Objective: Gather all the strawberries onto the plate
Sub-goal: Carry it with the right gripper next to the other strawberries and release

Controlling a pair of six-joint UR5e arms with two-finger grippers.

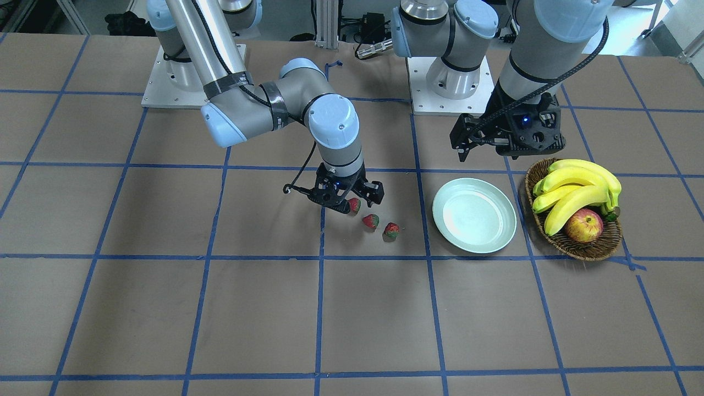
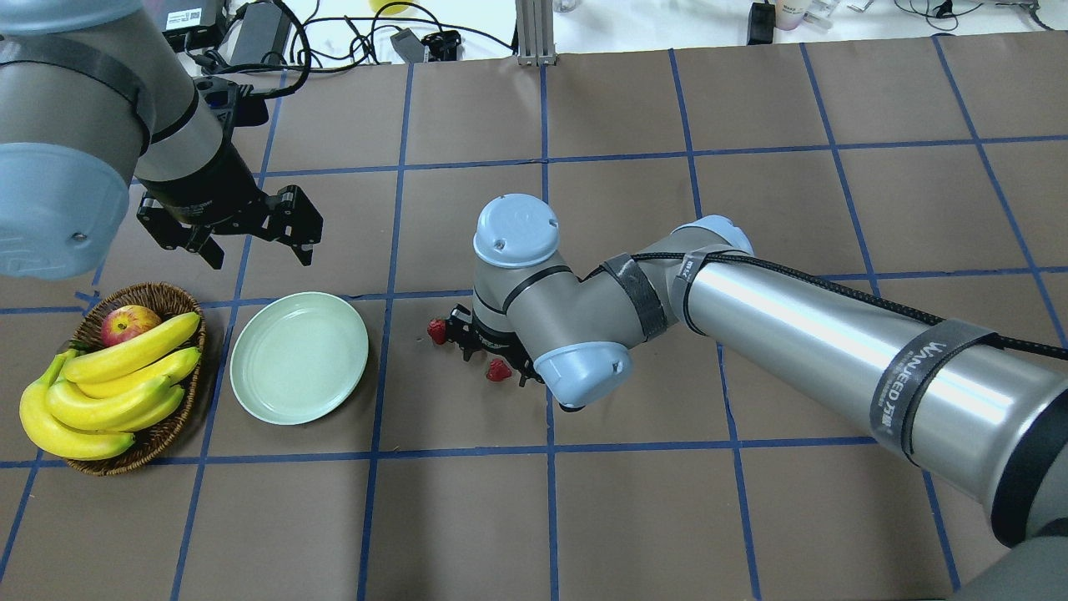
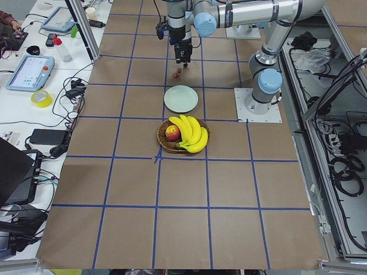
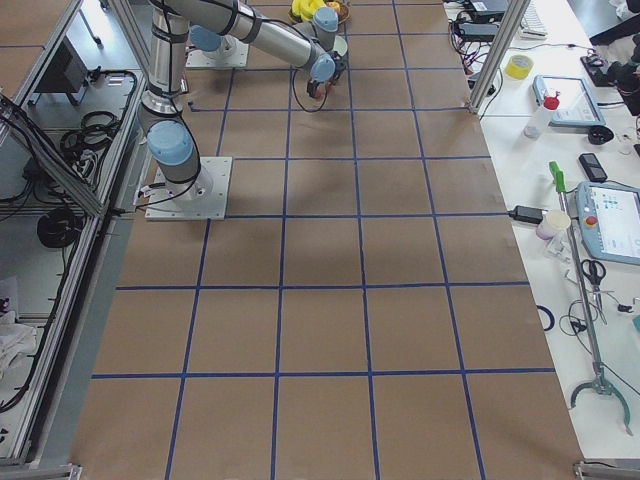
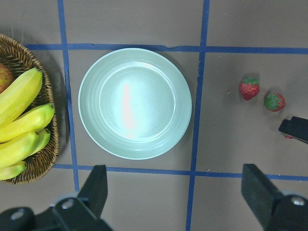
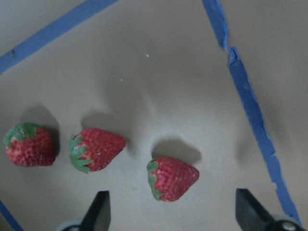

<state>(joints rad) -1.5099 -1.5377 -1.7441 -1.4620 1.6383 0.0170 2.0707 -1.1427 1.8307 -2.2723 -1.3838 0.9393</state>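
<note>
Three strawberries lie in a row on the table left of the plate [image 1: 474, 215]: the first [image 1: 353, 205], the second [image 1: 370, 221] and the third [image 1: 391, 231]. My right gripper [image 1: 355, 198] is open and low over the first one, farthest from the plate. In the right wrist view this strawberry [image 6: 172, 178] lies between the two fingertips [image 6: 98, 211], with the others [image 6: 96, 149] [image 6: 29, 144] to its left. My left gripper [image 5: 175, 192] is open and empty, hovering above the plate's [image 5: 134, 103] near side. The plate holds nothing.
A brown wicker basket [image 1: 572, 245] with bananas [image 1: 577, 187] and an apple [image 1: 584, 225] stands just beyond the plate on my left side. Blue tape lines [image 1: 429, 258] grid the brown table. The arm bases [image 1: 451, 99] stand at the table's back edge.
</note>
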